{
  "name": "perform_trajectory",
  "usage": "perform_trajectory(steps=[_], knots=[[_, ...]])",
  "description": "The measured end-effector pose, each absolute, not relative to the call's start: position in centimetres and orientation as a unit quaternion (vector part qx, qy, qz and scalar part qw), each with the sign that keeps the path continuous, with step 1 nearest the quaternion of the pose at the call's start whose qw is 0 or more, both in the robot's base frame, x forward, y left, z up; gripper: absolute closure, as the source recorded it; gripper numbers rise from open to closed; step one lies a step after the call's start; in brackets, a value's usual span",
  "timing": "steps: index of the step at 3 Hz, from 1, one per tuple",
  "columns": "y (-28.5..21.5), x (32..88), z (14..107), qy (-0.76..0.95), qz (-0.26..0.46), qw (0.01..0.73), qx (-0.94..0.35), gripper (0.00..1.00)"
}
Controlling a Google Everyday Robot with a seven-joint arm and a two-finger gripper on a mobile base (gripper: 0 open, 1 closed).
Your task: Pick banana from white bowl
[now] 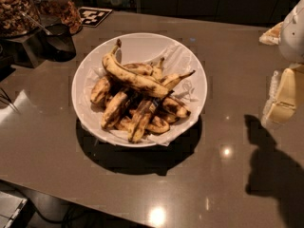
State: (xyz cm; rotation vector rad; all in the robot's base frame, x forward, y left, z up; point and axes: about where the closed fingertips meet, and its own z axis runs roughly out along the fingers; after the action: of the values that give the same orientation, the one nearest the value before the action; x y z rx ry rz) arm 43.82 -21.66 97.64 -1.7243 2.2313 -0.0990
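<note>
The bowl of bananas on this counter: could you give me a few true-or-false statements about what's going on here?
1. The longest banana lies across the top of the pile in the white bowl. True.
2. The robot's hand grips that banana. False: the hand hangs at the right edge of the view, apart from the bowl.
3. The bowl holds just one banana. False: several other bananas lie under the longest one.
4. Jars of nuts stand at the far left of the counter. True.
</note>
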Motion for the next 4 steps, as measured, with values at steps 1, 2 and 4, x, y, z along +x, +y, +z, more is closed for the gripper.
perform_trajectory(steps=[1, 2, 4], knots=[[-21.7, 43.8, 97.6, 0.781, -0.035, 0.159, -0.603, 0.0], [-21.5, 44.2, 97.9, 0.799, -0.036, 0.132, -0.586, 0.0], [-17.8, 48.6, 100.7, 0.807, -0.08, 0.127, -0.571, 0.0]])
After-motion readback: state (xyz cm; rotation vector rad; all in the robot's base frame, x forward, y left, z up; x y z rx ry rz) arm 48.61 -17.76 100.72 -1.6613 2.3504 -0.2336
